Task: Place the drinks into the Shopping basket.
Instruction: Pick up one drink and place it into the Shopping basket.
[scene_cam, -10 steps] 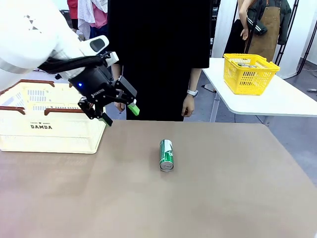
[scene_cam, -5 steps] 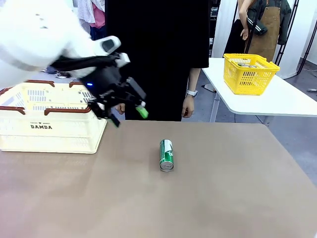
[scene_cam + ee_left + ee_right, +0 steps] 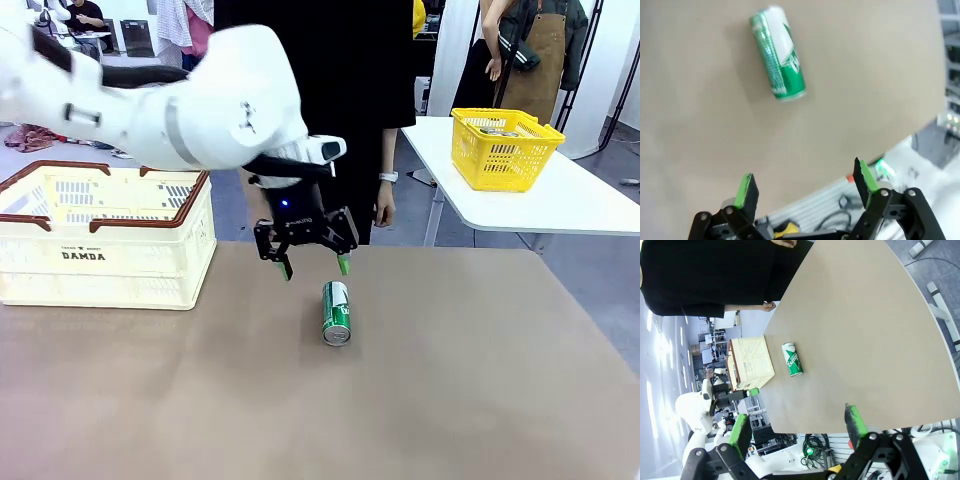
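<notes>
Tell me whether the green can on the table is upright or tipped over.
Tipped over. The green can lies on its side on the table, its round silver end facing the front camera.

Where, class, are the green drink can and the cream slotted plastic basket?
green slim metal drink can (image 3: 336, 312), front view, middle of its side.
cream slotted plastic basket with brown rim (image 3: 120, 270), front view, its printed front wall.

Bright, even indoor light is seen throughout. Only a faint shadow is cast under the can (image 3: 336, 312) on the table (image 3: 470, 390). Wrist views are slightly blurred and bent at the edges.
</notes>
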### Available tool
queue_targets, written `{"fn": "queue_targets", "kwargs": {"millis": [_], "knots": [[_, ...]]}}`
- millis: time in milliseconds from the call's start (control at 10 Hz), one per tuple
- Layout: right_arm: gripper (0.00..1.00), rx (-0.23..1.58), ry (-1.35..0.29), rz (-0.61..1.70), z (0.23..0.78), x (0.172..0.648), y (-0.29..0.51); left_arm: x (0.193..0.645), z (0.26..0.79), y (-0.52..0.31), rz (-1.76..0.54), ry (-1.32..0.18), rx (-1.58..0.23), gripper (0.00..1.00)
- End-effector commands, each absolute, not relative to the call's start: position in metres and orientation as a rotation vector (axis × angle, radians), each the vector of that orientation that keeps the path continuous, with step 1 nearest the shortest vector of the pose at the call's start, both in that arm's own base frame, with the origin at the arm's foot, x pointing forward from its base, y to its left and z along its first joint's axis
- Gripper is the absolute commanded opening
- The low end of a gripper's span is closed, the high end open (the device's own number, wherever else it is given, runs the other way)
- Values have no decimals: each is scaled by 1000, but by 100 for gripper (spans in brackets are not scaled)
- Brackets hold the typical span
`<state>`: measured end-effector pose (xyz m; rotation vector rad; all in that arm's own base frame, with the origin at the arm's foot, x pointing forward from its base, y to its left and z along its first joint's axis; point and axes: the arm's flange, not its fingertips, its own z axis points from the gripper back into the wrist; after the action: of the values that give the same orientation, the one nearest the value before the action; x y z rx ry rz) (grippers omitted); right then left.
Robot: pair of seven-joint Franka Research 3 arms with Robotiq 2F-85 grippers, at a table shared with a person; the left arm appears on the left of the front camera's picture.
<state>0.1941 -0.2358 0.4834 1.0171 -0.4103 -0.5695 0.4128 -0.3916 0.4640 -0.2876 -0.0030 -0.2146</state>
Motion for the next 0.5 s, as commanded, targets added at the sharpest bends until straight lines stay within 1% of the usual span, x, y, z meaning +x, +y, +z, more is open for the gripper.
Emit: {"fn": "queue_targets", "kwargs": {"millis": [0,100,300,400], "knots": [[100,1025,-425,-550,485,193,-236,434,449,-415,-2,-55,-251,100],[100,1025,-425,-550,485,193,-236,438,437,-416,36,-56,-272,100],[100,1025,-425,-550,485,193,-236,446,403,-426,106,-22,-236,100],[100,1025,-425,-550,485,193,-236,451,384,-434,133,-47,-197,100]]}}
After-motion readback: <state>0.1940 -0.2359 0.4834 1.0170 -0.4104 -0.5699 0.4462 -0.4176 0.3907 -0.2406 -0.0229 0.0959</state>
